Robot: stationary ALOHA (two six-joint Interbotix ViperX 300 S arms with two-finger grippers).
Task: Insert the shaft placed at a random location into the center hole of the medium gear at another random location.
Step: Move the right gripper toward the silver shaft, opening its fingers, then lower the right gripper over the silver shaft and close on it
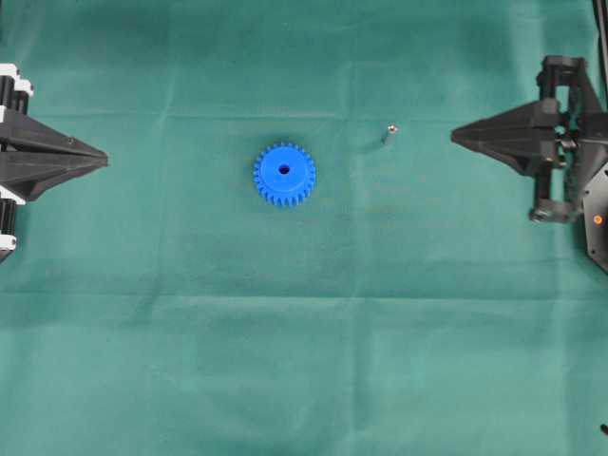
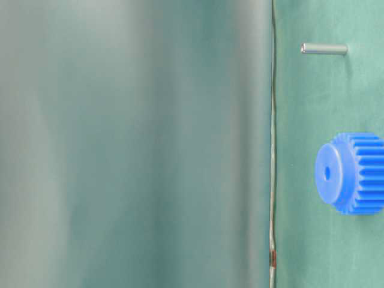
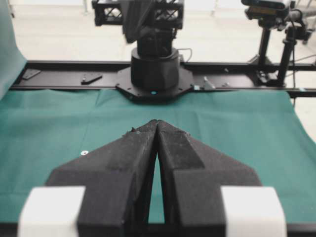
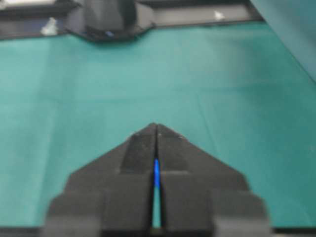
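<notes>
On the green table (image 1: 304,380), the medium gear (image 1: 285,175) lies flat near centre, the shaft (image 1: 389,133) off at its two o'clock. Left tool (image 1: 103,160) and right tool (image 1: 456,136) both sit pressed together, empty.

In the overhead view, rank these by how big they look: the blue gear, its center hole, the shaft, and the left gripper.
Largest to smallest:
1. left gripper, its visible part, jaws together
2. blue gear
3. shaft
4. center hole

The shaft and the hole both look tiny; their order is uncertain.
</notes>
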